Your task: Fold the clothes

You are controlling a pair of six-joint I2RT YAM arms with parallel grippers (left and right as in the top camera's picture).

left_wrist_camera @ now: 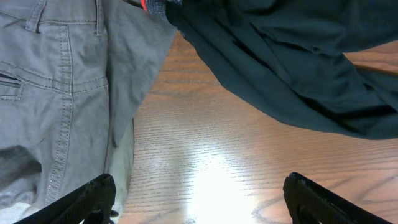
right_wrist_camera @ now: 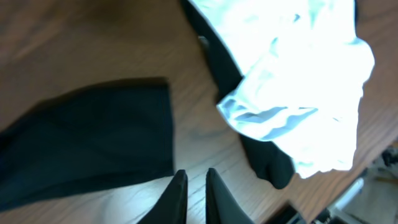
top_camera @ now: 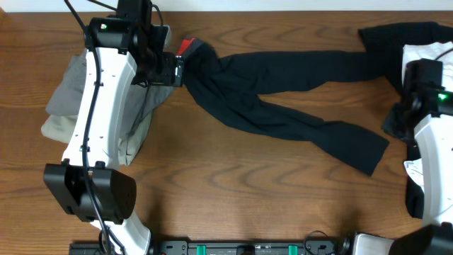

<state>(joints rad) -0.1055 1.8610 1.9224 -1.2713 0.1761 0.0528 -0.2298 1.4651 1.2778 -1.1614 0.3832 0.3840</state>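
Note:
Long black trousers [top_camera: 283, 92] lie spread across the table, with the red-lined waistband [top_camera: 187, 47] at the left and the legs running right. My left gripper [top_camera: 175, 71] is open and empty just beside the waist. In the left wrist view its fingers [left_wrist_camera: 199, 202] stand wide apart over bare wood, below the trousers [left_wrist_camera: 292, 68]. My right gripper [top_camera: 396, 122] is near the lower leg's end. In the right wrist view its fingers [right_wrist_camera: 196, 190] are nearly together with nothing between them, beside the leg hem [right_wrist_camera: 87, 137].
Grey and beige garments [top_camera: 67, 99] lie piled under my left arm, and grey trousers [left_wrist_camera: 50, 93] show in the left wrist view. A black garment [top_camera: 393, 35] and a white garment [top_camera: 430, 52] lie at the far right; the white one [right_wrist_camera: 305, 81] is close to my right fingers.

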